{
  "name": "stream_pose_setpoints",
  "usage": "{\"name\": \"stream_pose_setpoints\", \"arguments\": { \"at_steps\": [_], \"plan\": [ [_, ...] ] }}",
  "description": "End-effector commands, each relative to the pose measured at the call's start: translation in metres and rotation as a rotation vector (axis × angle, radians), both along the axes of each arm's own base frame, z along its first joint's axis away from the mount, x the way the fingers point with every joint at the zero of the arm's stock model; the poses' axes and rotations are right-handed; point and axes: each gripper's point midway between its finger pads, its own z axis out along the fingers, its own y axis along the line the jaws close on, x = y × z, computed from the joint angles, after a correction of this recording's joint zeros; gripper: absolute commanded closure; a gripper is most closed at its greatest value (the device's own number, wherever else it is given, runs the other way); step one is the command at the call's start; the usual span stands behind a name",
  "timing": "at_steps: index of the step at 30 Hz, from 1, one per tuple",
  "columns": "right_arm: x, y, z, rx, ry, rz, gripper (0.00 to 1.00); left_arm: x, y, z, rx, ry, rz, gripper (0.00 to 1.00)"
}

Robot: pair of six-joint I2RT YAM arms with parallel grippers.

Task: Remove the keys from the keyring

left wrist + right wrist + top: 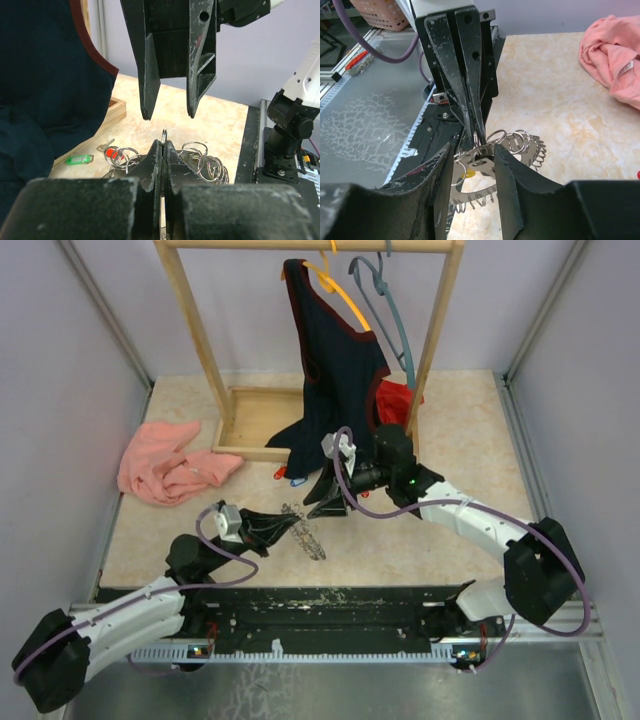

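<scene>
The keyring [306, 532] is a flat ring edged with many small split rings, held well above the table. My left gripper [284, 527] is shut on its edge; in the left wrist view [163, 145] the jaws pinch a split ring, with more rings [205, 162] behind. My right gripper [322, 502] is open, pointing at it [168, 115] from the right. In the right wrist view [472, 145] its fingers straddle the keyring [473, 195] and a yellow tag [469, 174]. A green-tagged key [80, 159] and a red tag [115, 154] lie on the table. Red and blue tags [288, 476] lie by the garment.
A wooden clothes rack [192, 330] stands at the back with a dark garment [335, 360] and orange and grey hangers [385, 300]. A pink cloth [165, 465] lies at the left, also in the right wrist view [615, 55]. A red cloth [395, 398] sits behind the garment.
</scene>
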Motion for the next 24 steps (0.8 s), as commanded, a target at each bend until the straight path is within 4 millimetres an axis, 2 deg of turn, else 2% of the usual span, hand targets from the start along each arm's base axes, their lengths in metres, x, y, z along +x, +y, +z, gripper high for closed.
{"name": "stream_pose_setpoints", "arguments": {
  "at_steps": [1,12,24],
  "plan": [
    [-0.004,-0.003,0.021,0.078,-0.129,0.029,0.63,-0.013,0.002,0.034,-0.115,-0.060,-0.053,1.00],
    [-0.009,0.004,0.012,0.055,-0.144,0.043,0.68,-0.014,0.003,0.039,-0.168,-0.030,-0.070,1.00],
    [-0.018,0.009,0.014,0.054,-0.141,0.076,0.76,-0.006,0.004,0.035,-0.182,0.012,-0.040,1.00]
  ]
}}
